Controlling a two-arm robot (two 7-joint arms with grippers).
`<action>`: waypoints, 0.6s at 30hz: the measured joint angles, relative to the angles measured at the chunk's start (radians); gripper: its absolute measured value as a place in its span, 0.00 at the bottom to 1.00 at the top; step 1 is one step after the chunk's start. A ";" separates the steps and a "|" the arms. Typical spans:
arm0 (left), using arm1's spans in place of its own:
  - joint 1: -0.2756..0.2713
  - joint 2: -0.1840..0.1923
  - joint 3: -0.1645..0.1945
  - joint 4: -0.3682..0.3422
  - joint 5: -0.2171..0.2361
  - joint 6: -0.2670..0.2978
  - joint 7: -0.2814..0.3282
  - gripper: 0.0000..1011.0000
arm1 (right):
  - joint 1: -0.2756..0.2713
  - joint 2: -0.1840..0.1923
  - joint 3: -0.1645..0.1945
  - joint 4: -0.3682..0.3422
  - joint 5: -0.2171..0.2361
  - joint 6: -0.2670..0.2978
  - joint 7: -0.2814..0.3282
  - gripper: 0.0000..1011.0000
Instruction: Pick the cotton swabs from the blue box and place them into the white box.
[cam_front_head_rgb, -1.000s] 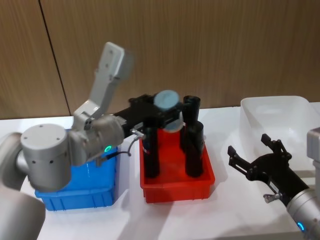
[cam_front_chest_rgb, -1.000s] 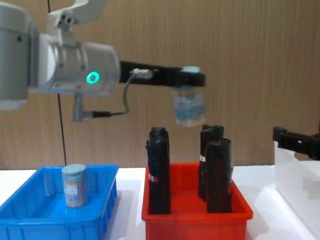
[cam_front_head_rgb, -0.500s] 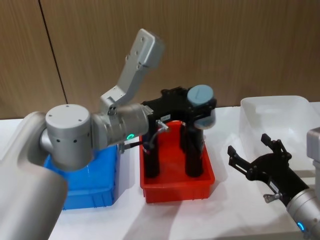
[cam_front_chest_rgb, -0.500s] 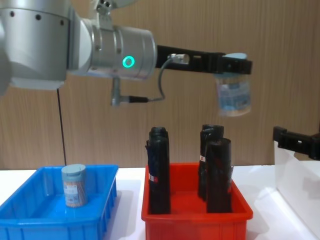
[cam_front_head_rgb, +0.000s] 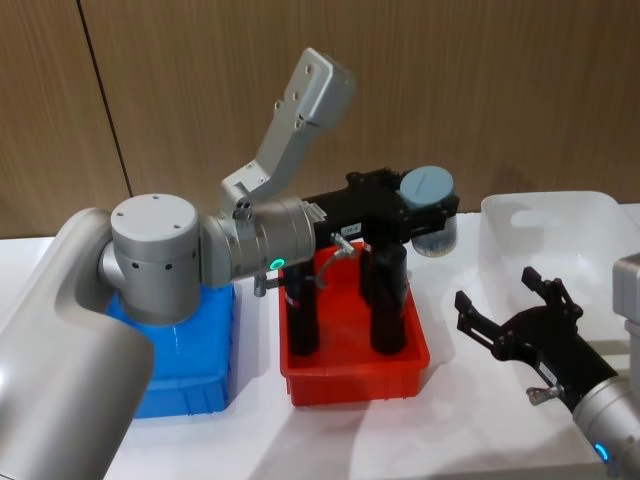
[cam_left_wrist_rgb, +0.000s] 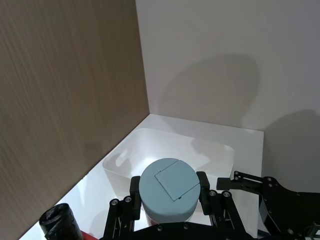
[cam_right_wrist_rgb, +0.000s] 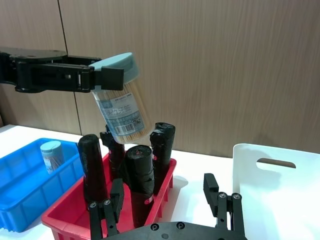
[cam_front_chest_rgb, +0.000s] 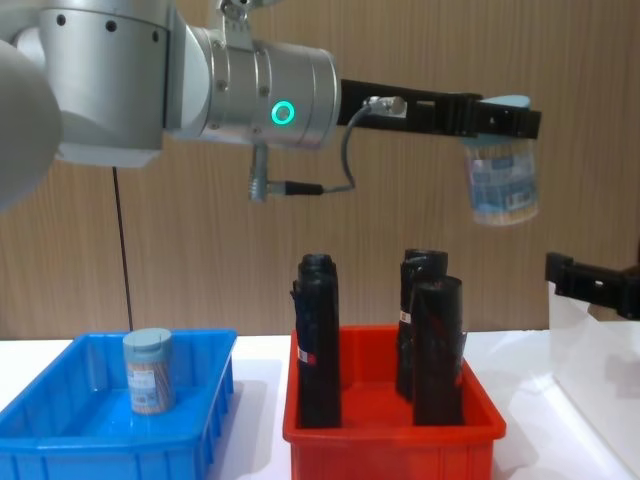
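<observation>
Wood-panelled wall behind a white table (cam_front_head_rgb: 350, 430) holding three bins in a row: blue box (cam_front_chest_rgb: 60, 445), red bin (cam_front_chest_rgb: 390, 435), white box (cam_front_head_rgb: 550, 198). High over the right end of the red bin, the left gripper (cam_front_chest_rgb: 500, 115) grips one jar of cotton swabs (cam_front_chest_rgb: 503, 185) by its pale blue lid; the jar hangs tilted, just short of the white box. A second jar (cam_front_chest_rgb: 148, 372) stands upright in the blue box, not yet picked. No jar can be seen in the white box, so the task looks under halfway. Four black rolls (cam_front_chest_rgb: 318, 340) stand in the red bin. Low beside the white box, the right gripper (cam_front_head_rgb: 500, 300) waits, fingers spread and empty.
</observation>
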 joint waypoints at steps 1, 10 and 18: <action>-0.001 -0.001 0.000 0.001 0.000 -0.001 -0.002 0.66 | 0.001 0.000 0.000 0.000 -0.002 0.001 0.000 0.99; -0.011 -0.006 0.003 0.013 0.002 -0.006 -0.016 0.66 | 0.022 -0.003 -0.001 -0.003 -0.050 0.038 0.012 0.99; -0.015 -0.009 0.004 0.019 0.003 -0.008 -0.022 0.66 | 0.057 -0.009 -0.004 0.003 -0.109 0.062 0.036 0.99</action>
